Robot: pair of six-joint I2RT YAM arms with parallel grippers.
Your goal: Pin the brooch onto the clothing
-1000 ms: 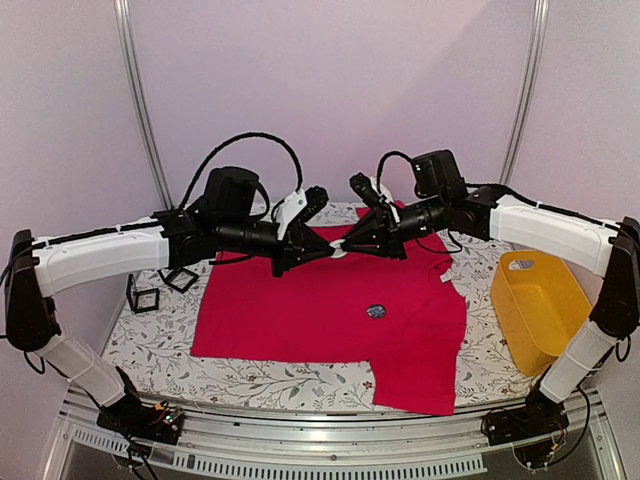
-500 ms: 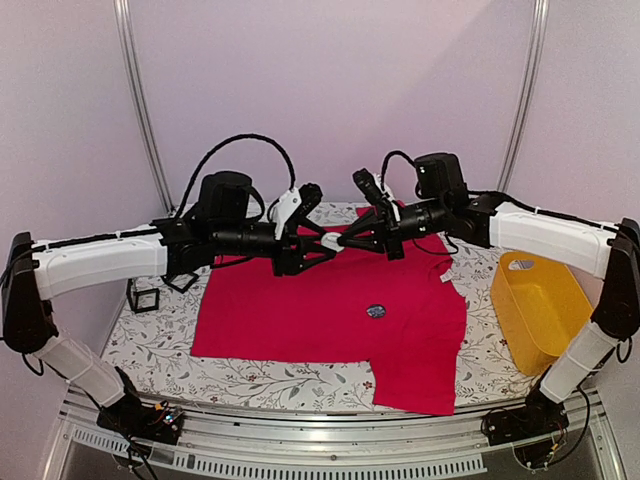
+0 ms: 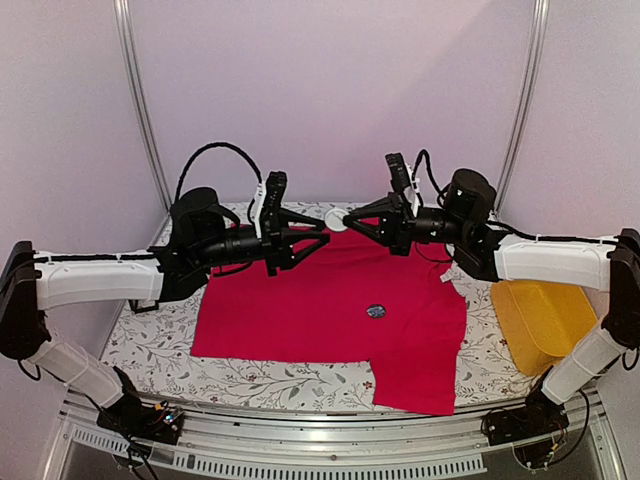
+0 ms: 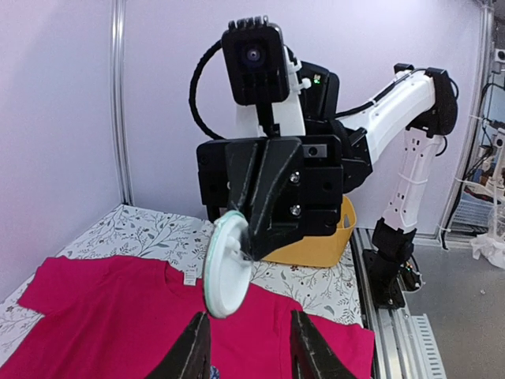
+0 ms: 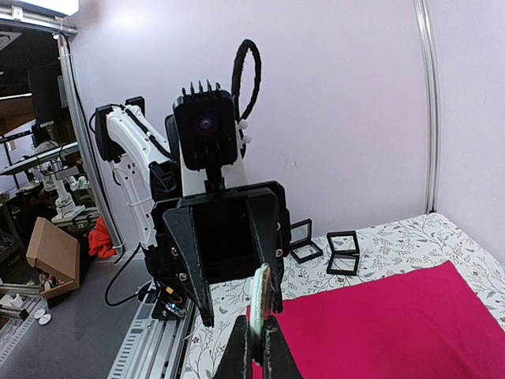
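**Item 1.** White round disc brooch with a pale green rim [image 4: 225, 264]. Held in the air above the far edge of the shirt, near the middle of the worktop. In the right wrist view it shows edge-on.

**Item 2.** Right gripper [image 5: 254, 341]. Reaches in from the right, its fingers closed on the right edge of the disc brooch.

**Item 3.** Left gripper [image 4: 248, 351]. Reaches in from the left and faces the right gripper. Its fingers are spread with nothing between them. The disc brooch hangs just beyond its fingertips, and no contact shows.

**Item 4.** Plain bright red short-sleeved T-shirt [image 3: 300, 310]. Spread flat on the worktop below both grippers, with a small white neck label [image 4: 190, 277] towards the right.

**Item 5.** Small dark round badge [image 3: 376, 311]. Lies on the shirt, nearer than the grippers and well apart from them.

**Item 6.** Worktop under a floral white-grey tablecloth [image 3: 150, 340].

**Item 7.** Yellow plastic bin [image 3: 545, 310]. Stands at the right edge, beside the shirt.

**Item 8.** Two small black square frames [image 5: 343, 241]. Lie on the tablecloth at the far left.
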